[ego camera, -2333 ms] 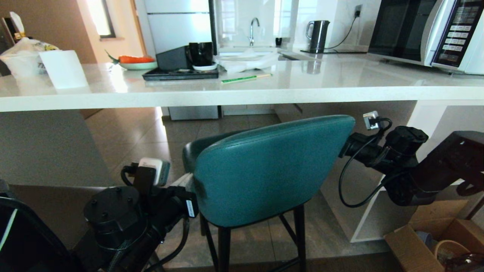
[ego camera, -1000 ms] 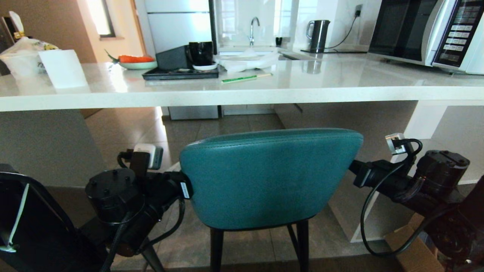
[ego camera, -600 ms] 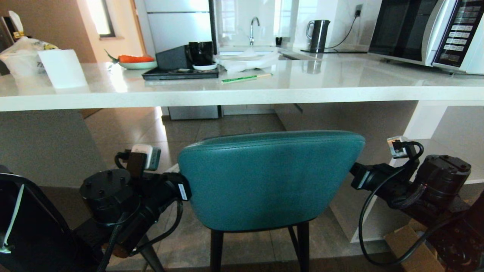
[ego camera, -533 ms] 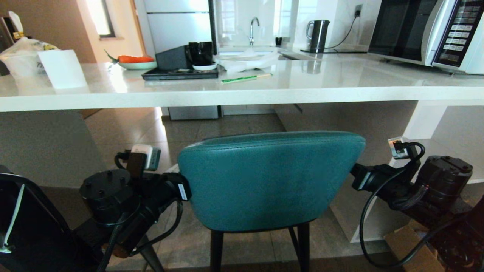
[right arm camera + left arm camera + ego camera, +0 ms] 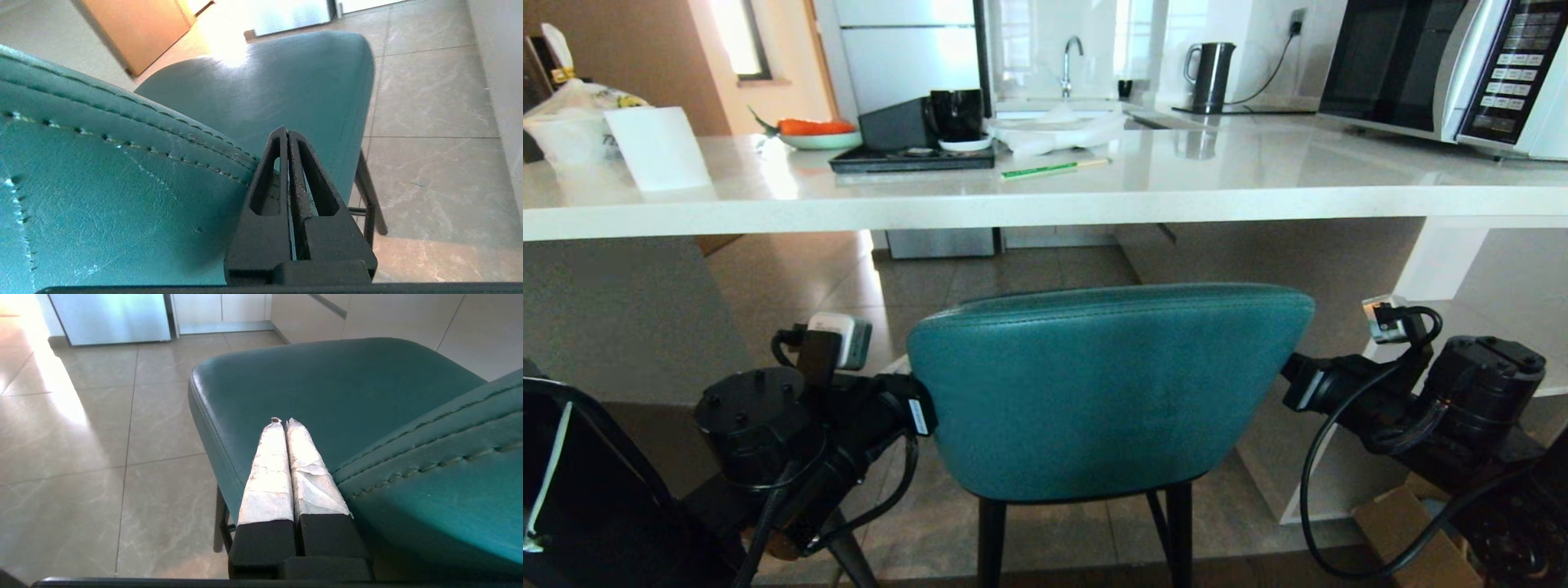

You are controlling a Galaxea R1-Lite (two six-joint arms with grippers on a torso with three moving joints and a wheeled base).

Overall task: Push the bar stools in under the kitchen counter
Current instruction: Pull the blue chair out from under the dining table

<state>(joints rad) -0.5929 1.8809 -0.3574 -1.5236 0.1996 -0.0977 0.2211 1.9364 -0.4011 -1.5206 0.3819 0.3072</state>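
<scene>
Teal stool (image 5: 1094,392) between both tools.

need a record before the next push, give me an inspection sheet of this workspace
surface: kitchen counter, white glossy slab, standing above the stool's back.
job's things: teal stool facing the counter, back toward the robot; seat bare; second stool not seen.
clutter: black tray with mug, green chopsticks, kettle, microwave, cardboard box on the floor.
grippers: left gripper and right gripper, jaws shut, one at each side edge of the stool's back.
cables: black loop hanging off the right arm.
surroundings: tiled floor, fridge behind.
</scene>
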